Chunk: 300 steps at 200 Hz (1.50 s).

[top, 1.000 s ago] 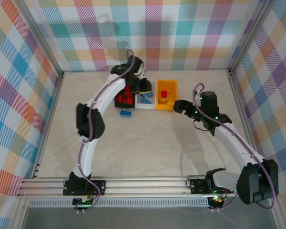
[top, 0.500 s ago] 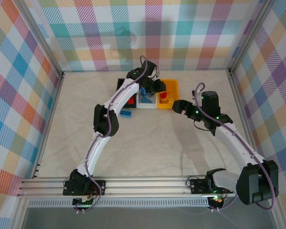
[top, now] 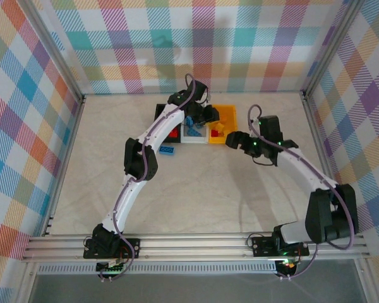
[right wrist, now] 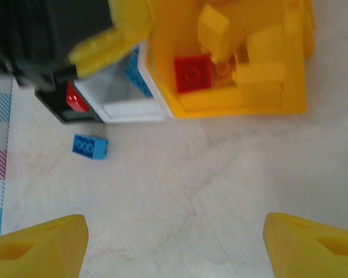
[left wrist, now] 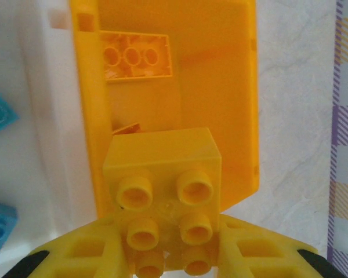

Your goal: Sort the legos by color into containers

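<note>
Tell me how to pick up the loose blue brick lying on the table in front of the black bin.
Grip the blue brick across its two long sides, coming straight down. It lies flat and alone on the table, long axis left-right in the top view, so both long sides look free. The black bin stands close behind, not touching; keep the fingers off it.

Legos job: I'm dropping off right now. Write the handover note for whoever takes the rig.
Left hand: shut on a yellow brick, above the yellow bin.
Right hand: open, empty, over the table in front of the bins.
Done: yellow bricks in the yellow bin, blue bricks in the white bin, a red piece in the black bin.
Left: release the held brick; a loose blue brick lies on the table before the black bin; a stray red brick sits in the yellow bin, likely misplaced.
</note>
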{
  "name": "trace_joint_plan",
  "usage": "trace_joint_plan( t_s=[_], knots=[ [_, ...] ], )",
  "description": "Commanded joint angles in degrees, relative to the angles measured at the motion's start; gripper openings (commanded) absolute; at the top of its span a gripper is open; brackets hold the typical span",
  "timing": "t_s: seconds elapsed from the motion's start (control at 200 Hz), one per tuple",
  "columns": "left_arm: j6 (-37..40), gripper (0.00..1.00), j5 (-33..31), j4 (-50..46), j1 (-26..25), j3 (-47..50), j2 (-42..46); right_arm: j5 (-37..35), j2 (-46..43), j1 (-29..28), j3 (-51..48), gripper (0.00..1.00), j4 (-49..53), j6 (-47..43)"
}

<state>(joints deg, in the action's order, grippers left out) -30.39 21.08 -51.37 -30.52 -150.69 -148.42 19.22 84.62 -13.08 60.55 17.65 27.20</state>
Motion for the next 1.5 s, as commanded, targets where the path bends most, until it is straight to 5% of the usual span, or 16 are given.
trace_joint_plan(
  t_s=[0.0,0.175,0.365,0.73,0.885,1.495],
  knots=[
    [1.7,0.31,-3.2,-5.4,2.6,-0.2,6.8,3.8,7.3,0.1,10.9,0.71,5.9,-1.5],
    [4.2,0.32,-3.2,-7.3,3.3,0.3,7.5,8.3,20.1,0.1,23.9,0.53,12.7,4.9],
    [5.0,0.31,-5.1,-8.6,5.0,3.8,10.7,10.2,32.2,-1.4,38.2,0.56,23.1,10.3],
    [7.3,0.30,-5.8,-9.0,6.1,12.0,16.0,4.6,41.1,-3.3,48.0,0.51,29.0,21.7],
    [7.8,0.30,-6.5,-8.5,7.0,18.2,20.7,2.6,42.7,-3.5,48.1,0.40,27.3,30.0],
    [9.3,0.29,-8.5,-4.1,12.7,41.8,38.9,-7.2,42.5,-7.0,45.3,0.38,27.5,48.7]
  ],
)
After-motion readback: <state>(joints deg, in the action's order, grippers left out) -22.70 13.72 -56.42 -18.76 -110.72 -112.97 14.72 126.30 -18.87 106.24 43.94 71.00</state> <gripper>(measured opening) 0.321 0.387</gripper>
